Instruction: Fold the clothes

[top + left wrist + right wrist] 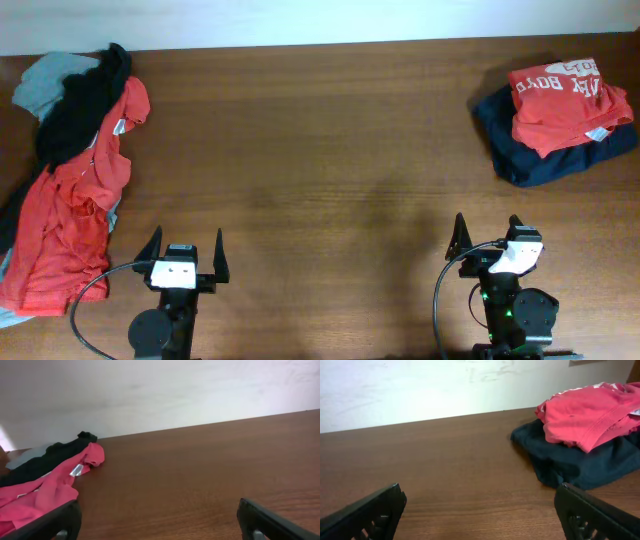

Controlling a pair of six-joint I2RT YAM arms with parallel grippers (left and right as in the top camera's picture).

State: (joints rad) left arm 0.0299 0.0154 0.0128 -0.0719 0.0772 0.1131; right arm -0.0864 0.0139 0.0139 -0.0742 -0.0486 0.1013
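A loose heap of clothes lies at the table's left edge: an orange-red shirt [65,215], a black piece [85,105] and a grey-blue piece [45,85]. In the left wrist view the orange-red shirt [45,492] and the black piece [50,457] lie at the left. At the far right an orange-red T-shirt with white lettering [565,100] lies folded on a navy piece [545,150]; both show in the right wrist view [590,412] [580,462]. My left gripper [186,250] and right gripper [487,235] are open and empty near the front edge.
The wooden table [320,150] stretches bare between the two piles. A pale wall [160,390] stands behind its far edge. Black cables loop beside both arm bases at the front.
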